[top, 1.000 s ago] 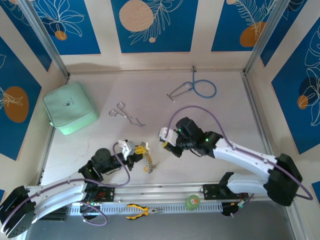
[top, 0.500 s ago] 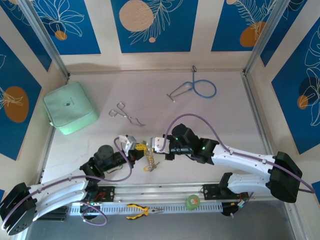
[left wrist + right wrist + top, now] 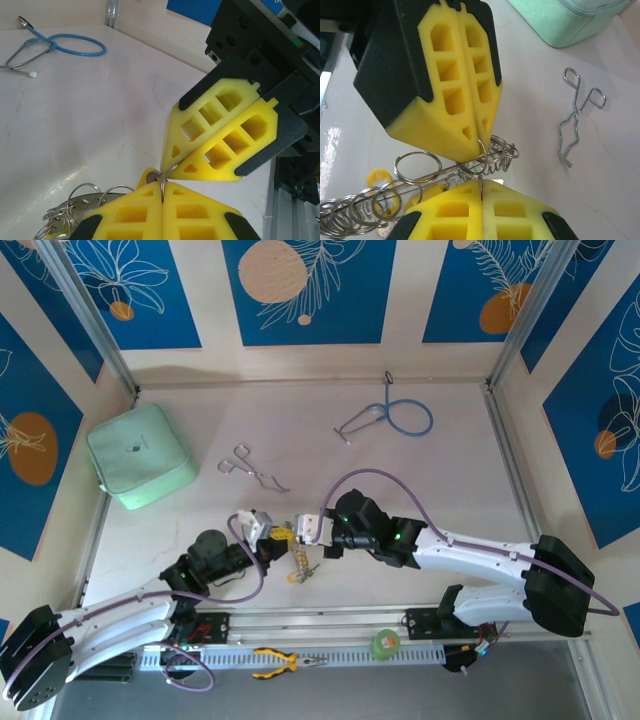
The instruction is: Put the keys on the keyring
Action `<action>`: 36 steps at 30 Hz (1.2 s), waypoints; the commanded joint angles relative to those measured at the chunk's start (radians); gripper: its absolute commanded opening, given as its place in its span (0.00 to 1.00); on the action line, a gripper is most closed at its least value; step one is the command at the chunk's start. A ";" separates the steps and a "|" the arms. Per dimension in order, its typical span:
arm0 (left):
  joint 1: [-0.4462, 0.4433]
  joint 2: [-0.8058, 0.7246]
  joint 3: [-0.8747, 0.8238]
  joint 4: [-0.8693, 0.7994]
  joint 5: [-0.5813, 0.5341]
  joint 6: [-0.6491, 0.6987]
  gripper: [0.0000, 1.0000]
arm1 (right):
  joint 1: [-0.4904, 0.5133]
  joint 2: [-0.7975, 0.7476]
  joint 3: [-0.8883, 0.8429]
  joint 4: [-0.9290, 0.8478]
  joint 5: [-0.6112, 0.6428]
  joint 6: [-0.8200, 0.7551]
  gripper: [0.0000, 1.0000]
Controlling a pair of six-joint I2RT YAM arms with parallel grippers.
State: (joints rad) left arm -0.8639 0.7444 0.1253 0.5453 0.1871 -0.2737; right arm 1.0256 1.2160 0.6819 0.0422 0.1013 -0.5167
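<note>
The keyring (image 3: 300,562) hangs between both grippers just above the table near the front edge. It is a silvery ring fringed with many small split rings (image 3: 420,175) (image 3: 82,200). My left gripper (image 3: 280,537) (image 3: 162,186) is shut on one small ring at its rim. Tip to tip with it, my right gripper (image 3: 308,530) (image 3: 481,183) is shut on a thin ring linked into that one. Yellow key heads (image 3: 431,193) (image 3: 143,179) dangle under the ring. In the left wrist view the right gripper's fingers (image 3: 220,135) come in from the upper right.
Silver forceps (image 3: 252,470) (image 3: 577,115) lie behind the grippers. A mint green pouch (image 3: 140,455) (image 3: 570,20) sits at the left, and a blue-tubed stethoscope (image 3: 392,418) (image 3: 60,45) at the back. Yellow-handled pliers (image 3: 282,663) and a green tape roll (image 3: 385,643) rest on the front rail.
My right gripper has swung left and met the left gripper at the keyring. The left gripper stayed nearly still; both stayed shut.
</note>
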 commanded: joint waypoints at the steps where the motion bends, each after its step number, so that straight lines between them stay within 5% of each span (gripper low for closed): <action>1: 0.000 -0.008 0.022 0.038 0.026 -0.010 0.00 | 0.006 0.010 0.017 0.042 0.021 -0.009 0.00; 18: 0.000 0.001 0.043 0.001 -0.017 -0.048 0.00 | 0.004 -0.076 -0.024 0.004 0.008 -0.048 0.00; 36: 0.000 0.018 0.047 0.013 -0.004 -0.047 0.00 | 0.011 -0.006 0.006 0.042 -0.022 -0.079 0.00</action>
State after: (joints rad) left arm -0.8642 0.7616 0.1413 0.5369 0.1822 -0.3099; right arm 1.0286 1.2030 0.6693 0.0528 0.1078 -0.5873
